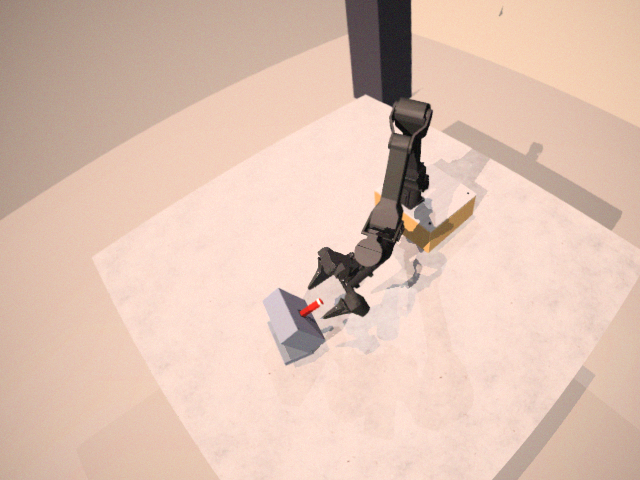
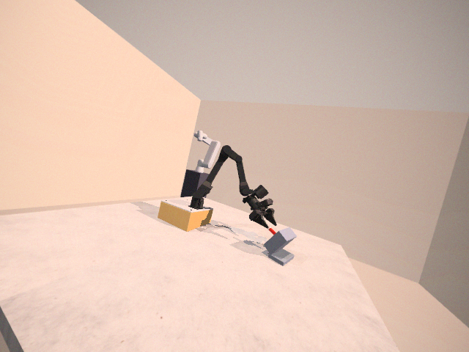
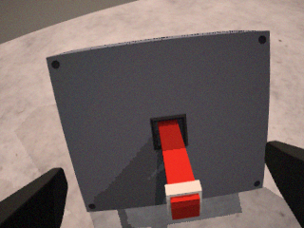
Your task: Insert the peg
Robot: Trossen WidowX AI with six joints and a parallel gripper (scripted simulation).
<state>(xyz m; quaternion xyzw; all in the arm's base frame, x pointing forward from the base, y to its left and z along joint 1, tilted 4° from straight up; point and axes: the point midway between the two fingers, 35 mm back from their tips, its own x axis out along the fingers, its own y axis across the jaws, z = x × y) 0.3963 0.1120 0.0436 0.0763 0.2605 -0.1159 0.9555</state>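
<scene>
The red square peg, with a white band near its outer end, stands out from the face of the grey sloped panel. Its lower end is inside the square hole. A dark gap shows around it at the hole's edges, and the depth inside is hidden. The peg's flat sides look roughly in line with the hole's sides. My gripper is wide open, with one finger on each side of the peg's outer part and neither touching it.
The panel block leans over a flat grey foot on the pale table. The arm's orange base box is behind the gripper. A dark pillar stands beyond the table, with a white arm on it.
</scene>
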